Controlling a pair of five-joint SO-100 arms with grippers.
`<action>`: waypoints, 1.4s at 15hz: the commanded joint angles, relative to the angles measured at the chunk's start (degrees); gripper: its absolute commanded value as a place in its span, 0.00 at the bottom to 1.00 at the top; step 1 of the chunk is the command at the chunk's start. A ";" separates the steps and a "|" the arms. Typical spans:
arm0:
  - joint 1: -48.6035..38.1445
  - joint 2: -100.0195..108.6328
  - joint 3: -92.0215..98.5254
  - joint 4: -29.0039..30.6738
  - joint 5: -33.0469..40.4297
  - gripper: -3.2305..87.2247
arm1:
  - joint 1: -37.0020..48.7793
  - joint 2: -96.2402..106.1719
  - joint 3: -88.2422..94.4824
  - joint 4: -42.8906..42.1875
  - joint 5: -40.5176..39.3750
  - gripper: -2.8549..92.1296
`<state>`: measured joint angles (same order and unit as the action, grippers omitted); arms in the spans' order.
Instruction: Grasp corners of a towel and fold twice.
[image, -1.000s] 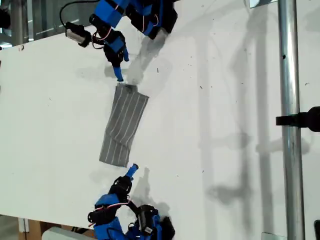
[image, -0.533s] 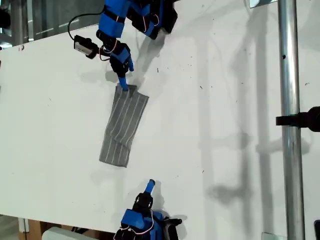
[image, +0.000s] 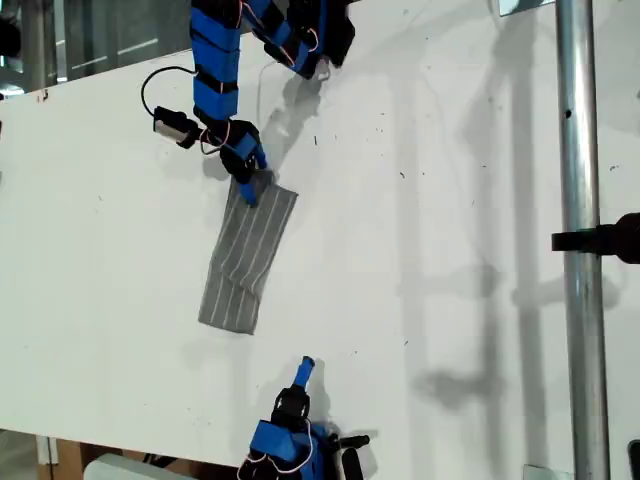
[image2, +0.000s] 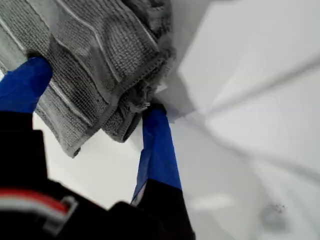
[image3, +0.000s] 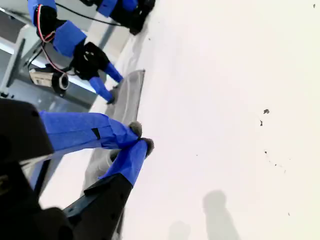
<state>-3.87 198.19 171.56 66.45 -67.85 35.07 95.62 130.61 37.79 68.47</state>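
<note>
— Grey striped cloth, where does it lie?
— Folded into a narrow strip, the towel (image: 246, 253) runs slantwise across the white surface (image: 440, 200), from near the far edge in the exterior view toward the near edge.
— And my first claw (image2: 95, 87)?
— Its jaws are spread around the towel's far corner (image2: 131, 107), one finger on each side of the bunched layers, not clearly pinched shut.
— My second claw (image3: 140, 138)?
— Jaws nearly together with nothing between them, clear of the towel, by the surface's near edge in the exterior view.
— What might go wrong?
— I judge it may catch only the top layer, so lifting would peel the fold open; with one end unheld, the strip could drag and skew
</note>
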 joint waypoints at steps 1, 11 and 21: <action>0.62 0.53 -0.18 0.26 -0.97 0.03 | -1.41 -8.26 -12.30 -1.41 0.00 0.42; 2.55 0.53 -0.62 0.35 -0.79 0.03 | -1.76 13.10 -13.18 38.23 -4.22 0.03; 2.55 0.53 -0.35 0.09 -0.53 0.03 | -6.86 10.81 -23.03 29.00 -1.49 0.03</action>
<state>-1.49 198.28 171.91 66.71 -68.91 28.65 110.39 112.76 71.81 68.03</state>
